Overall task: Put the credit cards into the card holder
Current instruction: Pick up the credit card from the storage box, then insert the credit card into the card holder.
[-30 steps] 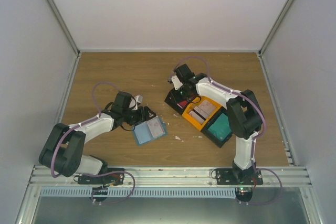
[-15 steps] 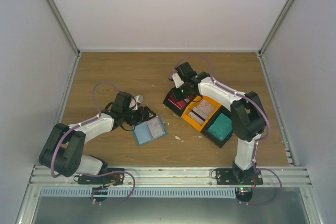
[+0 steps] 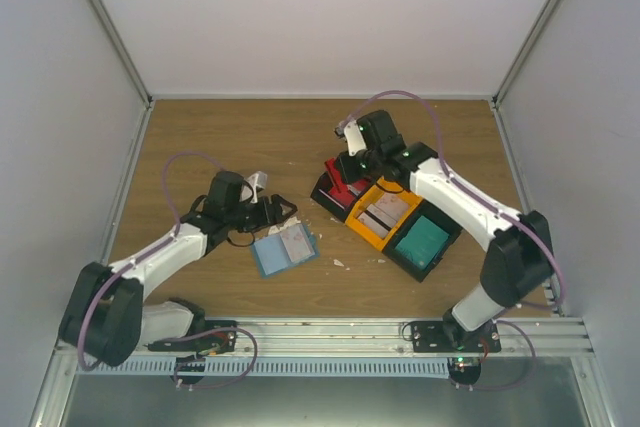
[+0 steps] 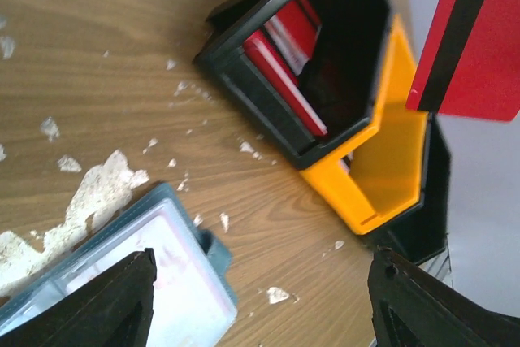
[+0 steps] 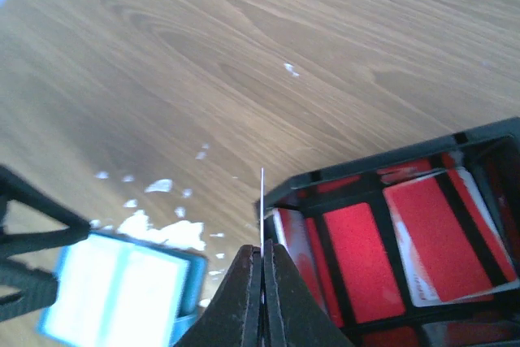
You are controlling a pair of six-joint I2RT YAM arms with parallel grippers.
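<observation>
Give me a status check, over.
Left gripper open beside the card holder. Right gripper shut on a red card, held up by the black bin. Holder lies open on the table. White scraps beside it.

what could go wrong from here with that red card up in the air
1. The right gripper pinches the red card by one thin edge, so the card could twist or slip on the way to the holder.
2. The left gripper is open and not clamping the card holder, so the holder may slide on the table when the card is pushed in.
</observation>
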